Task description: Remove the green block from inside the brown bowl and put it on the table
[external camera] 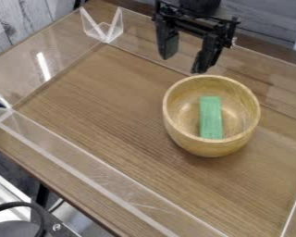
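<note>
The brown bowl stands right of centre on the table, a round light-tan wooden bowl with thick walls. Inside it lies the green block, a flat bright-green bar running lengthwise from the far side of the bowl's floor toward the near side. My gripper hangs above the table just beyond the bowl's far rim, pointing down. Its two black fingers stand apart with nothing between them, and it touches neither bowl nor block.
Low clear acrylic walls edge the tabletop, with a folded clear bracket at the far left corner. Bare wood surface lies left of and in front of the bowl.
</note>
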You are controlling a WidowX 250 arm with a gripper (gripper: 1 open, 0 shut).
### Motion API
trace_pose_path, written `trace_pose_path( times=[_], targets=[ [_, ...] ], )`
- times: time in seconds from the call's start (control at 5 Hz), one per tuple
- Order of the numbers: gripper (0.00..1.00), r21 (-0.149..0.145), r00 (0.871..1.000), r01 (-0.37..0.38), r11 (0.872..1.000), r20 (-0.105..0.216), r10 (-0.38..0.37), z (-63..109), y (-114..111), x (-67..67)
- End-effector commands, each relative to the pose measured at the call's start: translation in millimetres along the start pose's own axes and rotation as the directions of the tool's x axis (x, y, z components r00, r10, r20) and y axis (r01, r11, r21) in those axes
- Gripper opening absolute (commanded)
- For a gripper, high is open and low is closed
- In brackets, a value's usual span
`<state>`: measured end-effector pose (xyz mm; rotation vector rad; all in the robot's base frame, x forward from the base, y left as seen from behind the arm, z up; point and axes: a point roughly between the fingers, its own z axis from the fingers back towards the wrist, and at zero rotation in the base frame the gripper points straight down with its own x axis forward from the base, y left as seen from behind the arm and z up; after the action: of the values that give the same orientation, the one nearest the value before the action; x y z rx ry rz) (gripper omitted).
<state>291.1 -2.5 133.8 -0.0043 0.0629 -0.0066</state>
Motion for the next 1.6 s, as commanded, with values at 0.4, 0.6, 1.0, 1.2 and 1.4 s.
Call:
trace_pose_path(
  times=[0.4, 0.6, 1.0, 1.2, 1.4],
  targets=[
    [1.00, 0.003, 0.996, -0.051, 0.999, 0.073, 0.050, -10.7, -22, 10.7],
    [1.00, 0.009, 0.994, -0.060, 0.998, 0.087, 0.059, -11.9, -39, 23.6],
    [1.00, -0.028, 0.996, 0.042, 0.999, 0.080, -0.039, -29.6, -56, 15.7],
    [1.00, -0.049, 0.994, 0.087, 0.995, 0.076, -0.083, -38.3, -59, 9.7],
    [1.00, -0.018, 0.993, 0.097, 0.995, 0.066, -0.096, -42.9, -59, 7.6]
  ],
)
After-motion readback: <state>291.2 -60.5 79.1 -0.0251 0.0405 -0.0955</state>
